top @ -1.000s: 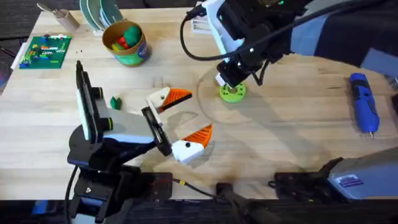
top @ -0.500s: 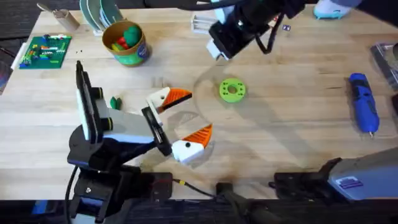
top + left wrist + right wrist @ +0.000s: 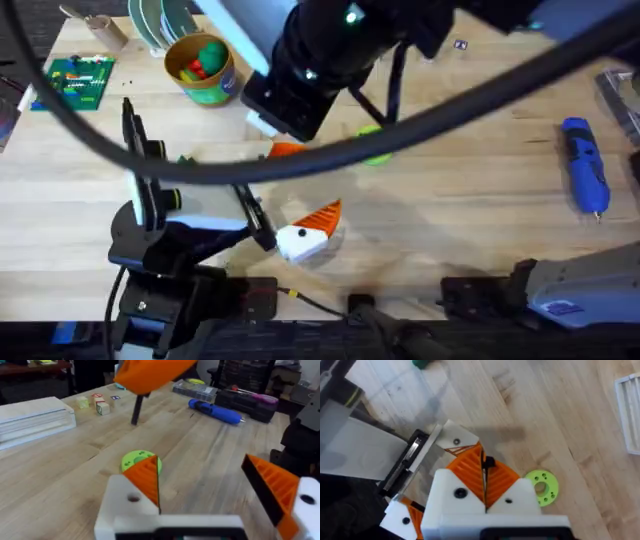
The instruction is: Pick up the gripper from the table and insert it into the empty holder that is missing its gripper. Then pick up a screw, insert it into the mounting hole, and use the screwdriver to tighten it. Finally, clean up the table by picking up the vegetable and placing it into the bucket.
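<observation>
Above the left gripper [image 3: 427, 485] — spread wide — right gripper [image 3: 485, 491] clenched on a screw [image 3: 489, 463].

Overhead view. The right arm [image 3: 340, 50] rises close under the camera, large, dark and blurred, across the middle of the desk [image 3: 470, 190]. The left end effector [image 3: 300, 232], white with orange pads, rests low near the desk's centre. The bucket [image 3: 203, 68] stands far left; the screwdriver [image 3: 585, 165] lies at the right edge.
</observation>
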Robot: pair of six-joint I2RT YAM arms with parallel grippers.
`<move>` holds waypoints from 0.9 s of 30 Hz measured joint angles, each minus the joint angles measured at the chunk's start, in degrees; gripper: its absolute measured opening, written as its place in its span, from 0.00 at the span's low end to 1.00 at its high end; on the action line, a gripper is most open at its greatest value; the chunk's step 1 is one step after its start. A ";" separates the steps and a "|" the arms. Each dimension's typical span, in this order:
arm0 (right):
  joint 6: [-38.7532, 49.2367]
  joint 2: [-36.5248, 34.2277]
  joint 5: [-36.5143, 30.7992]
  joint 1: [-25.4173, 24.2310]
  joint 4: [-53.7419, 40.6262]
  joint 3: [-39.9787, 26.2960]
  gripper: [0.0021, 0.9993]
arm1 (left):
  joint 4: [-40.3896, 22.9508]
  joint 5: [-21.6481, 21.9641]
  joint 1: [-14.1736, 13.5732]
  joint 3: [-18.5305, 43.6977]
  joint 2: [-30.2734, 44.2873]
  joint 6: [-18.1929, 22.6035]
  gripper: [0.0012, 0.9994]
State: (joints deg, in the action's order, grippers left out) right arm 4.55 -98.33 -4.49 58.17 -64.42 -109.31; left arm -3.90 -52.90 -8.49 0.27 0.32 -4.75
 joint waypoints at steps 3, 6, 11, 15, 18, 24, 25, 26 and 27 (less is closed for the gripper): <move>0.01 -1.14 -0.01 1.31 -0.12 -0.03 0.01 | 0.00 0.00 0.00 0.00 0.00 0.00 0.99; 0.05 -2.23 -0.01 2.17 -0.13 -0.03 0.01 | 0.00 0.00 0.00 0.00 0.00 0.00 0.99; 0.20 -3.62 -0.01 3.17 -0.09 -0.03 0.01 | 0.00 0.00 0.00 0.00 0.00 0.00 0.99; 0.20 -3.86 -0.01 3.37 0.33 -0.03 0.01 | 0.00 0.00 0.00 0.00 0.00 0.00 0.99; 0.20 -3.93 -0.01 3.43 1.12 -0.05 0.01 | 0.00 0.00 0.00 0.00 -0.01 0.00 0.99; 0.20 -4.84 0.01 3.43 1.18 -0.05 0.01 | 0.00 0.00 0.00 0.00 0.00 0.00 0.99; 0.22 -4.91 -0.01 3.43 1.16 -0.05 0.01 | 0.00 0.00 0.00 0.00 0.00 0.00 0.99; 0.21 -4.91 0.02 3.43 1.20 -0.05 0.01 | 0.00 0.00 0.00 0.00 0.00 0.00 0.99; 0.22 -4.91 0.02 3.43 1.16 -0.05 0.01 | 0.00 0.00 0.00 0.00 0.00 0.00 0.99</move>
State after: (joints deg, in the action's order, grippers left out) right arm 4.78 -103.24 -4.47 61.60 -63.26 -109.36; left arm -3.90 -52.90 -8.49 0.27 0.32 -4.75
